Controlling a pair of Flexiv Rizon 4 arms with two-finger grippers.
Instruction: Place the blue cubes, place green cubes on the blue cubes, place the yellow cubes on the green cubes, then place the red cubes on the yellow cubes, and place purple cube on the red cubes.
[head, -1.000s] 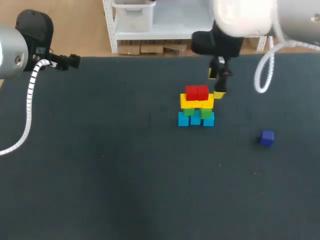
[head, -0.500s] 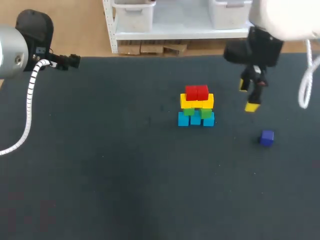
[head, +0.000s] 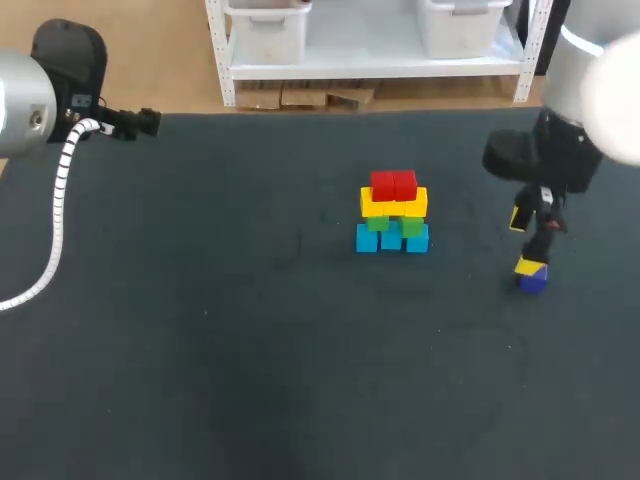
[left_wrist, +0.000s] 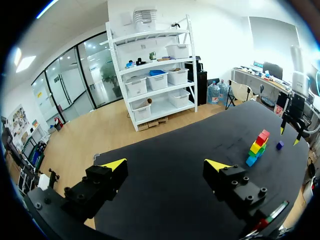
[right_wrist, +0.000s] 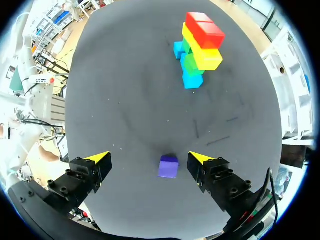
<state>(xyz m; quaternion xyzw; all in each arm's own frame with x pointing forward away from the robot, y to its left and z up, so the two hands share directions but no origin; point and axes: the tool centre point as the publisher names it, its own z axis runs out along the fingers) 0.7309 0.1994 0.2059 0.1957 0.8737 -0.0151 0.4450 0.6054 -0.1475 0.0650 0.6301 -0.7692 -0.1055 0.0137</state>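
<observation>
Head cam: the purple cube (head: 532, 280) sits on the table (head: 250, 350) well off to the right of the stack (head: 392, 212), and the right gripper (head: 523, 242) hangs just over it. Left wrist cam: the left gripper (left_wrist: 165, 165) is spread wide with nothing in it, and the stack is far ahead. Right wrist cam: the right gripper is spread wide too, the purple cube lies between its tips touching neither, and the stack is up ahead.

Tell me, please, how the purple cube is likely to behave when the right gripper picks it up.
The purple cube looks rigid with flat faces, so it should probably keep its shape and not roll. It sits nearer one finger of the open right gripper, so it may slide slightly as they close.
</observation>
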